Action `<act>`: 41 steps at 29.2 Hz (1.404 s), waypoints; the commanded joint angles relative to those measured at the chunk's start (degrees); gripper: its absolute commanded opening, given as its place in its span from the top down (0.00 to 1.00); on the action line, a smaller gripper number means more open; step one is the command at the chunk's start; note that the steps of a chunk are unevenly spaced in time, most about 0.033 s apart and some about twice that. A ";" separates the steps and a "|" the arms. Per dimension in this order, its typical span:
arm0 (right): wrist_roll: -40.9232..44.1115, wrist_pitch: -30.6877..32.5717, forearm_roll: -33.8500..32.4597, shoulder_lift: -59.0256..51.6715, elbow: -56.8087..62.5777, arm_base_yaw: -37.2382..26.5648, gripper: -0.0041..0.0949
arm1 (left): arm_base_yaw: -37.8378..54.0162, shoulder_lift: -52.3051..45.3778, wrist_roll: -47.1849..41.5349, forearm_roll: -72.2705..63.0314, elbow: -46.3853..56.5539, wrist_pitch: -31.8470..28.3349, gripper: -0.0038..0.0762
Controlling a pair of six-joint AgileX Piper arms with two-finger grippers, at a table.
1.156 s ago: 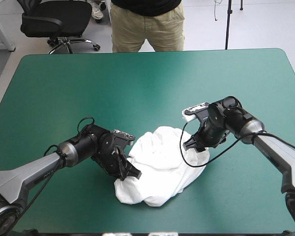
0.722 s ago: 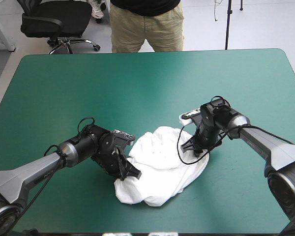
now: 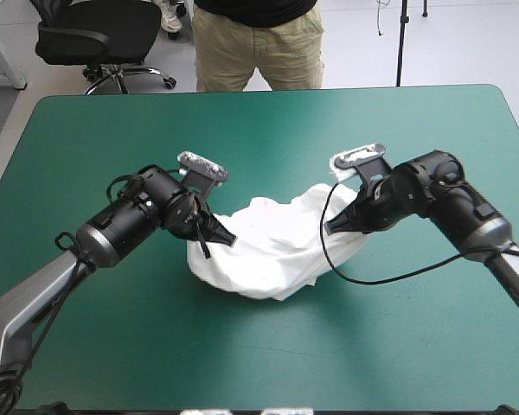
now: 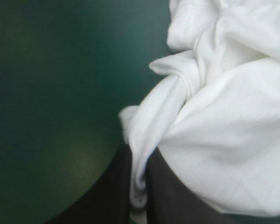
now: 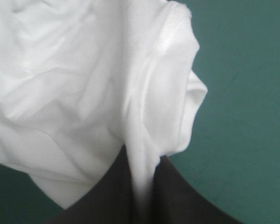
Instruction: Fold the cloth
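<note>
The white T-shirt [image 3: 277,242] hangs crumpled between my two grippers near the table's middle, its lower folds resting on the teal-green cover. My left gripper [image 3: 225,238] is shut on the T-shirt at its left edge; in the left wrist view a bunched fold [image 4: 144,154] runs between the black fingers [image 4: 112,191]. At the right edge my right gripper [image 3: 333,228] is shut on the T-shirt; the right wrist view shows a hemmed fold [image 5: 144,154] pinched between its fingers [image 5: 177,196].
The teal-green table [image 3: 268,130] stretches bare beyond and in front of the T-shirt. A black cable [image 3: 363,277] from the right wrist loops over the cover beside the cloth.
Both grippers have risen and moved toward the far edge, lifting the T-shirt's two sides. The heap has stretched wider between them and shifted away from the front edge.
</note>
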 commanded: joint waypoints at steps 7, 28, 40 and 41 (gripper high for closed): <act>-2.38 -0.73 -0.97 -7.64 -24.98 0.05 0.98 | -0.06 -4.99 -0.31 10.43 -28.75 3.08 0.97; -13.69 3.41 -0.97 -7.74 -62.28 0.05 0.98 | -0.06 -9.92 12.25 1.46 -66.04 3.90 0.97; -5.25 10.64 2.69 -15.95 -42.24 0.05 0.98 | -0.06 -21.23 6.55 -2.19 -33.25 11.33 0.97; -4.25 10.64 3.09 -17.28 -37.96 0.05 0.98 | -0.06 -21.76 6.13 -3.38 -29.34 10.33 0.97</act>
